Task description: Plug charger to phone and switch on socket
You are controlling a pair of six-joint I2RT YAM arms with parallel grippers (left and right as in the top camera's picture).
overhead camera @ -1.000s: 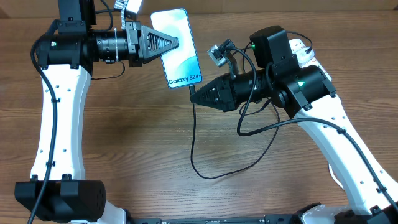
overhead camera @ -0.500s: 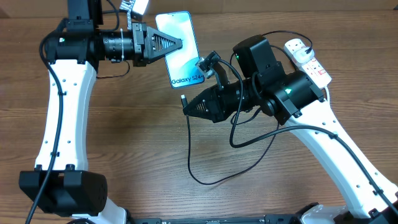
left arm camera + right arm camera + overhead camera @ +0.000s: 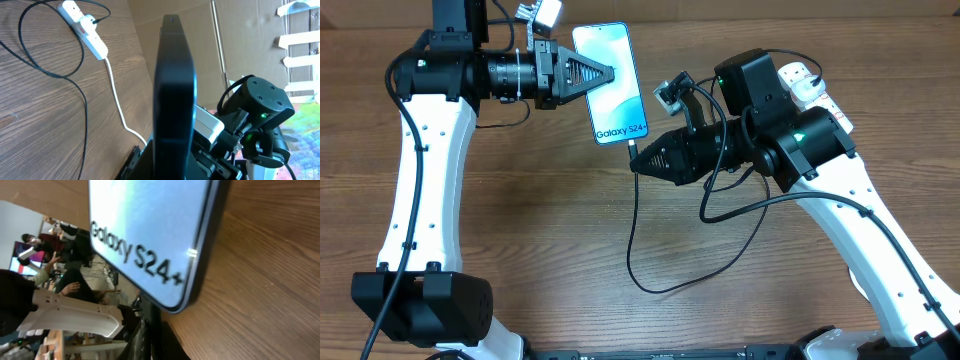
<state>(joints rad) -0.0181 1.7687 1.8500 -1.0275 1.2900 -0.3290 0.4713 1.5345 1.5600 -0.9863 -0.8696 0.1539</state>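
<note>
- left gripper [image 3: 610, 72] is clamped on the phone [image 3: 618, 95], grabbing it by its long side edge. The screen faces up at the overhead camera, lit bright blue
- in the left wrist view the phone [image 3: 173, 90] is just a dark slab seen edge-on, right in the middle of the shot
- the "Galaxy S24+" end of the phone points toward the right arm
- right gripper [image 3: 635, 160] is pinched shut on the connector end of the charger [image 3: 629, 230], with the tip just beside that lower end of the phone. Honestly can't tell if it's actually seated in the port or only touching it
- right wrist view is mostly the phone [image 3: 150, 220] filling the frame over the wooden desk [image 3: 260, 280], with something dark right under its bottom edge. Too murky to say what
- the rest of the charger cable hangs down from the right gripper and loops across the desk [image 3: 520, 250] toward the right arm
- the socket [image 3: 815, 92] sits at the far right of the desk, partly hidden behind the right arm
- left wrist view shows the socket [image 3: 82, 27] better: white plug in it, thick white cord [image 3: 117, 100] trailing off. Can't read the switch position
</note>
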